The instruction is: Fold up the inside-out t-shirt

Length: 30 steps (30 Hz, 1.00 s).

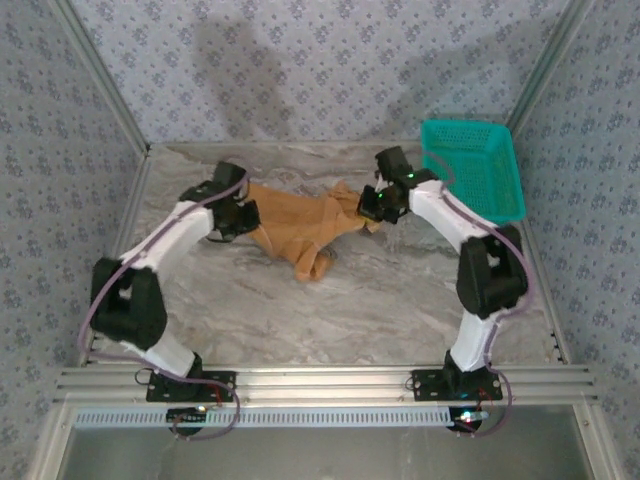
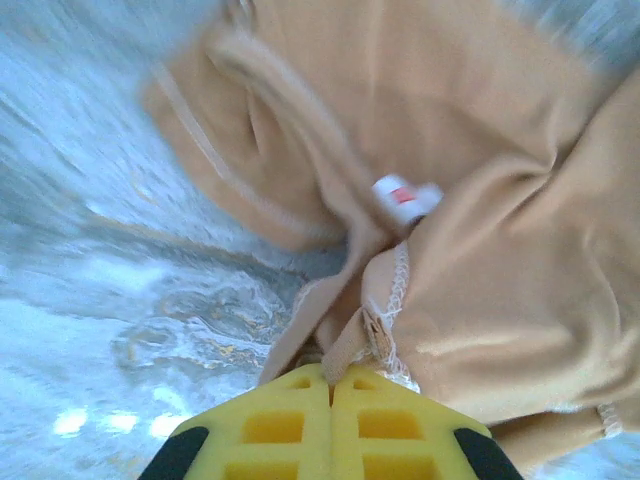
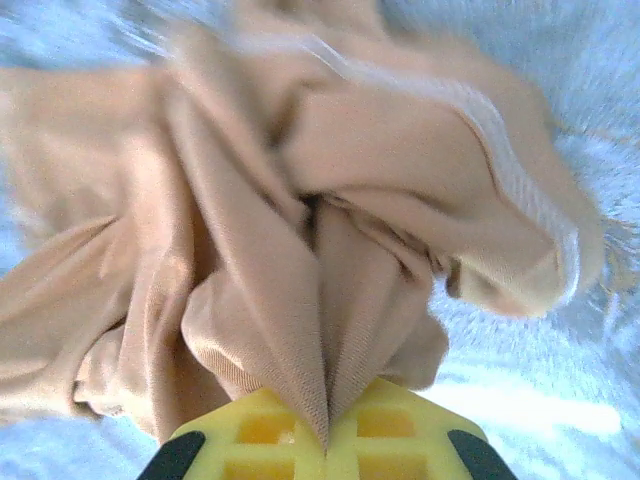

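— Item one, the fingers?

— Left fingers [image 2: 300,405]: clenched, with a stitched edge of the t-shirt [image 1: 300,225] pinched between them. A small white label [image 2: 405,195] sits just beyond. Right fingers [image 3: 290,425]: clenched as well, on a bunched fold of the same cloth.

— Item two, the shirt itself?

— Orange-tan and crumpled, with its seams showing. It hangs above the desk [image 1: 380,300] toward the far side, strung between the two grips. A loose part trails toward the near edge. The teal basket [image 1: 480,165] stands apart at the far right.

— Step in hand?

— Lifting, I'd say. No fold is made yet, and the cloth is not even flat.

— Next move calls for?

— By my reckoning, drawing the two grips apart together, so the shirt opens out and can be laid smooth. Pulling unevenly could twist it further.

— Item three, the arms?

— Left arm [image 1: 165,250]: elbow low at the near left, forearm reaching up and inward, wrist tipped down at the shirt's left end. Right arm [image 1: 455,225]: elbow raised at the right, forearm angled inward to the shirt's right end.
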Each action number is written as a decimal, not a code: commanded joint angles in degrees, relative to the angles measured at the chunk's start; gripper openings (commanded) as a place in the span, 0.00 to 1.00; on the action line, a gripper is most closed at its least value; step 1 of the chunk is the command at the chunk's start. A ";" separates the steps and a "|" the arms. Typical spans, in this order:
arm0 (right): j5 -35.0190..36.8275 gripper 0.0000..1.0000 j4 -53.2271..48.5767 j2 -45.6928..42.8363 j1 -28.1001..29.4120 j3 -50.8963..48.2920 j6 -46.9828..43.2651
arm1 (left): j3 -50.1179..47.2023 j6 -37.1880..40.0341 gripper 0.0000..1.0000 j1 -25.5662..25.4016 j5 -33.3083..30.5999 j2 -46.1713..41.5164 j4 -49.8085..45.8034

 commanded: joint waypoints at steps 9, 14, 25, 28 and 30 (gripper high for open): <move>-2.54 0.00 -10.17 -22.58 -1.08 11.56 2.19 | 20.95 0.74 0.00 8.06 -0.98 -18.23 -10.47; -5.13 0.00 -8.87 -27.57 -0.53 11.17 4.33 | 23.51 -1.40 0.00 8.06 -0.17 -23.47 -8.64; -2.26 0.00 -3.06 -18.42 -2.99 -5.58 5.34 | 2.15 -5.01 0.00 7.72 4.94 -14.36 3.59; -1.62 0.03 -4.24 -8.89 -4.91 -2.99 2.17 | 0.70 -4.85 0.00 7.72 2.41 -7.06 5.34; 0.14 0.19 -5.13 -3.96 -5.43 -0.75 0.92 | 1.93 -4.12 0.00 7.72 1.35 -2.14 5.03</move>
